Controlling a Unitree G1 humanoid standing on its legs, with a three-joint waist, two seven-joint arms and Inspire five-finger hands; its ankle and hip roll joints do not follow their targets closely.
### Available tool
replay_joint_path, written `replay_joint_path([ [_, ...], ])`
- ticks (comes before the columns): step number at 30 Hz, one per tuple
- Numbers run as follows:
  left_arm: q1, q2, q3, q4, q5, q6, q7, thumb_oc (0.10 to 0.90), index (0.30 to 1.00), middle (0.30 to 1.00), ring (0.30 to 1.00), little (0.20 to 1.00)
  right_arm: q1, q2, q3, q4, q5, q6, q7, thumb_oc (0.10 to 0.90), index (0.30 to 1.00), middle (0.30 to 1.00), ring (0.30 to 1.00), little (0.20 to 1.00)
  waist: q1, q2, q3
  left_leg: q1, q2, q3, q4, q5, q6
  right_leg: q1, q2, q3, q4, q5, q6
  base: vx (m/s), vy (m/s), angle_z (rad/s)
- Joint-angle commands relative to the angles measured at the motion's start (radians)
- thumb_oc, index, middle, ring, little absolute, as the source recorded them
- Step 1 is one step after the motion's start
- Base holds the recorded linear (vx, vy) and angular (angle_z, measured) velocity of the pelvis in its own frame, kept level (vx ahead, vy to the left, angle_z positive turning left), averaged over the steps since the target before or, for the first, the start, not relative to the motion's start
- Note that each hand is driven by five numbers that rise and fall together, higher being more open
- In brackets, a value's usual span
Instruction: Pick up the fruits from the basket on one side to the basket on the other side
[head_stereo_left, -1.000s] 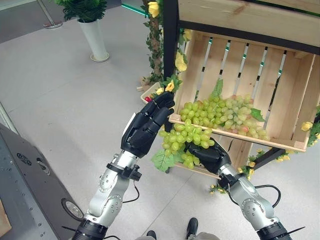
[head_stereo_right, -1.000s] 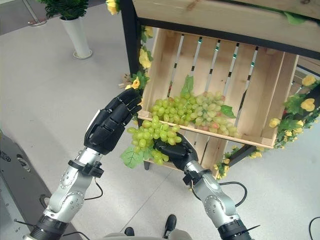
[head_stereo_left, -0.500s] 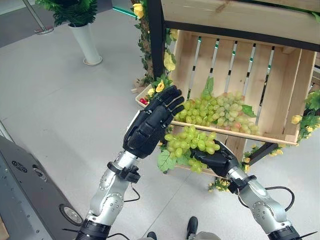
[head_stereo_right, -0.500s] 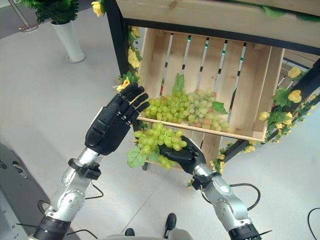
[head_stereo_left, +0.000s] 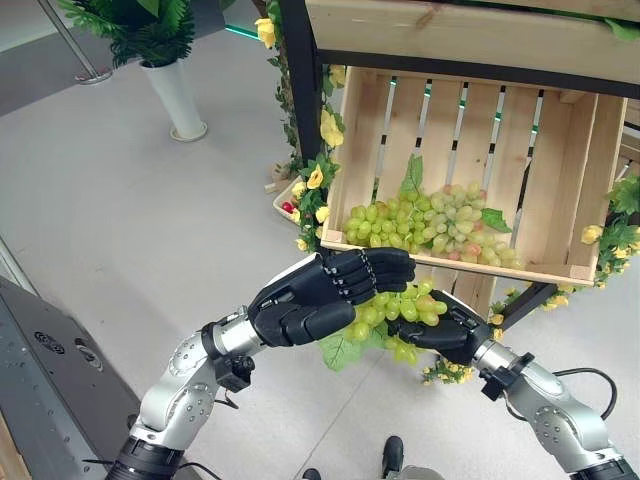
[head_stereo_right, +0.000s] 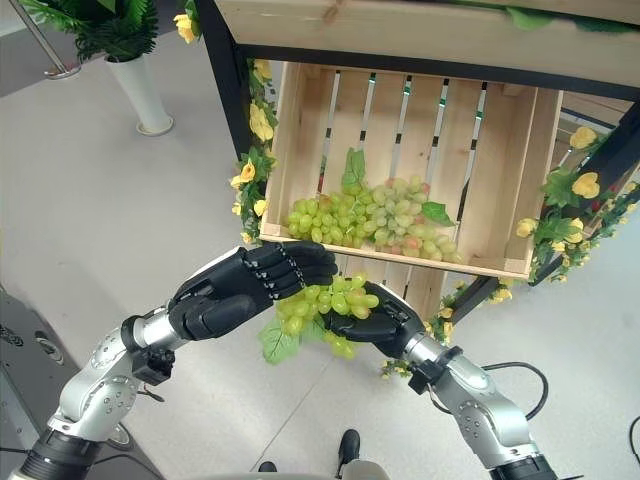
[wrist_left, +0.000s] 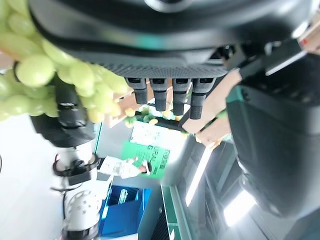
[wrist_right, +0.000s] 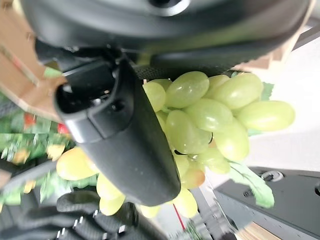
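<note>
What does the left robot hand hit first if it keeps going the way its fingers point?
Likely the right robot hand and the grape bunch it holds: the left robot hand lies flat over that bunch, fingers pointing across it. Depth is unclear.

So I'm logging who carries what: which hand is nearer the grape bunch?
Right. The right hand cradles the grape bunch from beneath, fingers curled round it; the left hand lies flat across its top.

The crate (head_stereo_left: 560, 180) at upper right is pale raw wood, matt with visible grain. Grapes (wrist_right: 200, 117) look glossy and smooth, kinda waxy. Both the left hand (head_stereo_left: 320, 300) and right hand (head_stereo_left: 445, 330) are matt black plastic, arms brushed silvery metal. Floor (head_stereo_left: 150, 220) is smooth grey with a slight sheen.
</note>
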Motion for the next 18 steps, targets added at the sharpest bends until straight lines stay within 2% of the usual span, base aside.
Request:
replay_joint_path([
  [1, -0.030, 0.055, 0.036, 0.005, -0.006, -0.024, -0.098, 0.800, 0.900, 0.900, 0.900, 0.900, -0.076, 0.001, -0.126, -0.144, 0.134, -0.099, 0.094, 0.400, 0.300, 0.300, 0.300, 0.300, -0.021, -0.047, -0.097, -0.057, -0.002, -0.023, 0.001, -0.017, -0.030, 0.097, -0.094, 0.040, 0.020, -0.093, 0.119, 0.00, 0.000, 0.00],
  [4, -0.020, 0.076, 0.040, 0.011, 0.017, 0.008, -0.184, 0.800, 0.900, 0.900, 0.900, 0.900, -0.083, -0.015, -0.156, -0.167, 0.155, -0.116, 0.104, 0.400, 0.300, 0.300, 0.300, 0.300, -0.023, -0.045, -0.094, -0.057, -0.002, -0.021, 0.001, -0.018, -0.030, 0.095, -0.094, 0.042, 0.022, -0.091, 0.121, 0.00, 0.000, 0.00],
  [5, -0.015, 0.095, 0.027, 0.008, 0.042, 0.046, -0.233, 0.800, 0.900, 0.900, 0.900, 0.900, -0.090, -0.028, -0.175, -0.188, 0.177, -0.132, 0.101, 0.400, 0.300, 0.300, 0.300, 0.300, -0.026, -0.043, -0.093, -0.057, -0.002, -0.019, 0.001, -0.019, -0.029, 0.093, -0.094, 0.044, 0.023, -0.091, 0.123, 0.00, 0.000, 0.00],
  [8, -0.006, 0.126, -0.007, 0.021, 0.089, 0.082, -0.285, 0.800, 0.900, 0.900, 0.900, 0.900, -0.106, -0.045, -0.194, -0.209, 0.201, -0.156, 0.097, 0.400, 0.300, 0.300, 0.300, 0.300, -0.032, -0.038, -0.092, -0.054, -0.002, -0.015, 0.001, -0.020, -0.027, 0.092, -0.093, 0.048, 0.024, -0.091, 0.125, 0.00, 0.000, 0.00],
  [9, 0.001, 0.142, -0.030, 0.032, 0.134, 0.098, -0.291, 0.800, 0.900, 0.900, 0.900, 0.900, -0.119, -0.051, -0.196, -0.214, 0.218, -0.183, 0.106, 0.400, 0.300, 0.300, 0.300, 0.300, -0.034, -0.035, -0.093, -0.052, -0.002, -0.011, 0.001, -0.021, -0.026, 0.093, -0.093, 0.051, 0.024, -0.091, 0.126, 0.00, 0.000, 0.00],
  [14, 0.019, 0.224, -0.121, 0.103, 0.336, 0.087, -0.248, 0.800, 0.900, 0.900, 0.900, 0.900, -0.183, -0.067, -0.202, -0.248, 0.292, -0.254, 0.141, 0.400, 0.300, 0.300, 0.300, 0.300, -0.035, -0.023, -0.095, -0.051, -0.005, -0.010, 0.001, -0.021, -0.021, 0.092, -0.092, 0.058, 0.022, -0.091, 0.131, 0.00, 0.007, 0.00],
  [16, 0.023, 0.256, -0.133, 0.132, 0.403, 0.084, -0.218, 0.800, 0.900, 0.900, 0.900, 0.900, -0.223, -0.077, -0.200, -0.258, 0.302, -0.267, 0.128, 0.400, 0.300, 0.300, 0.300, 0.300, -0.029, -0.017, -0.094, -0.053, -0.005, -0.010, 0.001, -0.020, -0.020, 0.091, -0.093, 0.057, 0.023, -0.093, 0.133, 0.00, 0.017, 0.00],
  [18, 0.029, 0.272, -0.139, 0.170, 0.492, 0.054, -0.194, 0.800, 0.900, 0.900, 0.900, 0.900, -0.241, -0.082, -0.203, -0.254, 0.292, -0.266, 0.136, 0.400, 0.300, 0.300, 0.300, 0.300, -0.027, -0.014, -0.095, -0.052, -0.005, -0.010, 0.001, -0.021, -0.019, 0.093, -0.092, 0.056, 0.021, -0.093, 0.133, 0.00, 0.015, 0.00],
])
